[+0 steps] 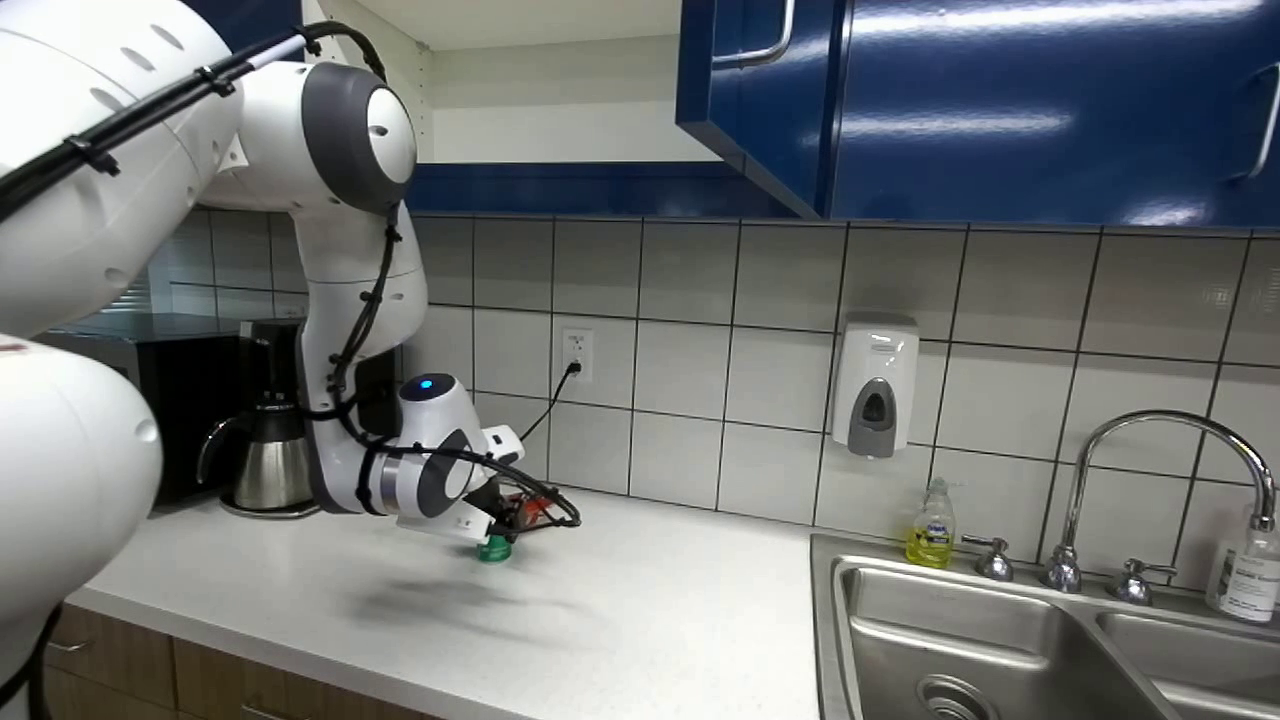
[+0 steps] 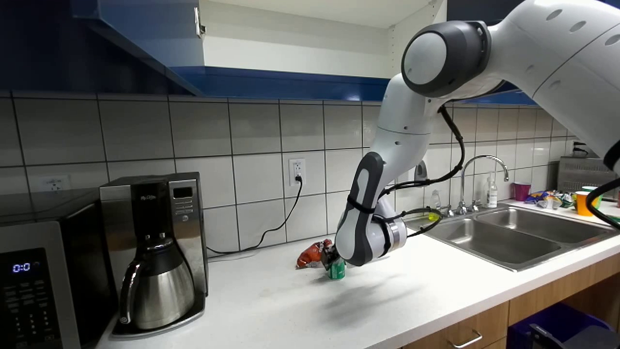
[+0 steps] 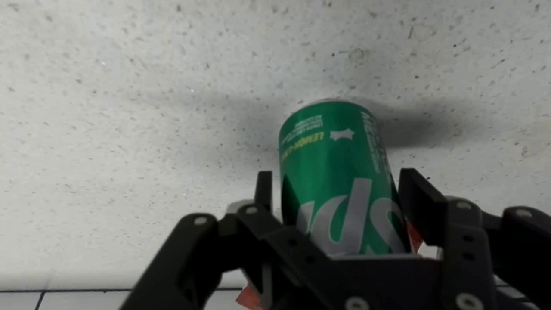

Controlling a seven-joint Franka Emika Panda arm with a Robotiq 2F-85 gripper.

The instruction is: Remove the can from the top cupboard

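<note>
The green can (image 2: 336, 270) stands upright on the white counter in both exterior views; its lower part also shows below the arm (image 1: 494, 548). In the wrist view the can (image 3: 335, 163) lies between the two fingers of my gripper (image 3: 338, 189). There is a gap between the left finger and the can; the right finger is very close to it, and I cannot tell whether it touches. The gripper (image 2: 331, 258) is open around the can's upper part, and its body hides the can's top. The top cupboard (image 1: 555, 105) has its blue doors open; its pale interior also shows here (image 2: 295, 41).
A small red packet (image 2: 311, 254) lies just behind the can by the tiled wall. A coffee maker (image 2: 162, 276) and a microwave (image 2: 43, 271) stand to one side. A steel sink (image 1: 835, 620) is on the other side. A power cord (image 2: 271, 230) runs along the wall.
</note>
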